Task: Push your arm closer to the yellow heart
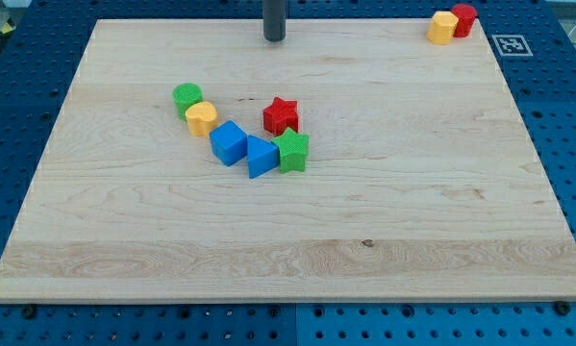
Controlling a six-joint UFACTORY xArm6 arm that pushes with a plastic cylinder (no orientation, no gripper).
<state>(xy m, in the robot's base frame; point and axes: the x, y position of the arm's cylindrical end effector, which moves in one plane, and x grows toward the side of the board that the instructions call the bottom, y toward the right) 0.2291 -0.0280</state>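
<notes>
Tip at the view's top, far from yellow heart; no legible writing.

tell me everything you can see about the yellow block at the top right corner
The yellow block is a small chunky piece with a ridged, plastic-looking surface; its exact shape is hard to make out. It rests flat on the wooden board near the view's top right corner, touching the red block beside it. My tip is far to its left.

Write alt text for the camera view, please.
My tip rests near the wooden board's top edge, far from every block. A yellow block touches a red block top right; six blocks cluster centre-left.
</notes>
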